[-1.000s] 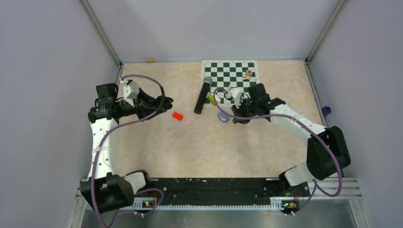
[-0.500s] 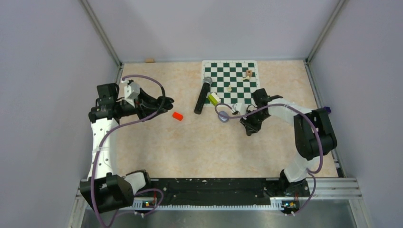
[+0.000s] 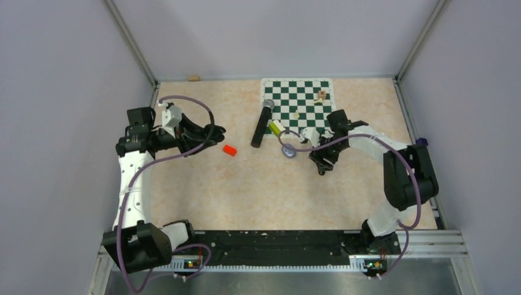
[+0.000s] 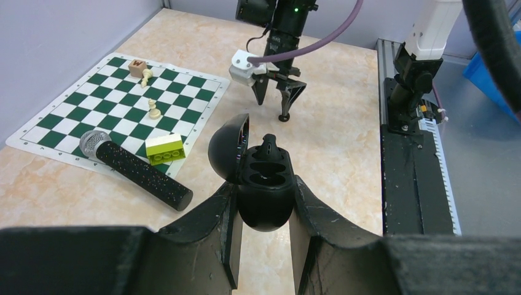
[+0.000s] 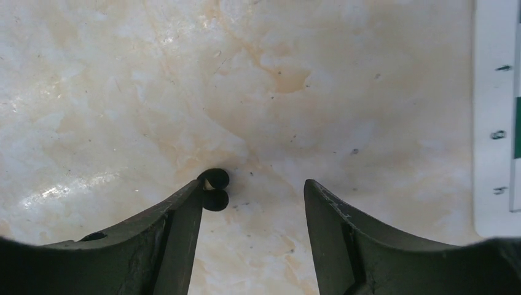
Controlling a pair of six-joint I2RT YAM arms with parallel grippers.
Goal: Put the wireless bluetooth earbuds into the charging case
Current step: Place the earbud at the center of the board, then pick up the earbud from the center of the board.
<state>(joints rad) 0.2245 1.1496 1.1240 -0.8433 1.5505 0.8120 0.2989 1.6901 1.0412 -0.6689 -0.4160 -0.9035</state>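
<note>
The charging case is sitting low in the middle of the left wrist view with its lid standing open to the left. The left gripper is pinching its round body between both fingers, holding it above the table. A small black part is sticking up at the case's far end, too dark to identify. In the top view, a red block is lying just right of that gripper. Further right, a microphone is lying with its head touching the chessboard, and a yellow-green brick is resting beside it. A pale purple piece is lying just below the brick. Right of it, the right gripper is pointing down at the table with its fingers spread apart. In the right wrist view, a glossy black earbud is lying on the table, touching the tip of the finger at the left of the frame, not pinched.
</note>
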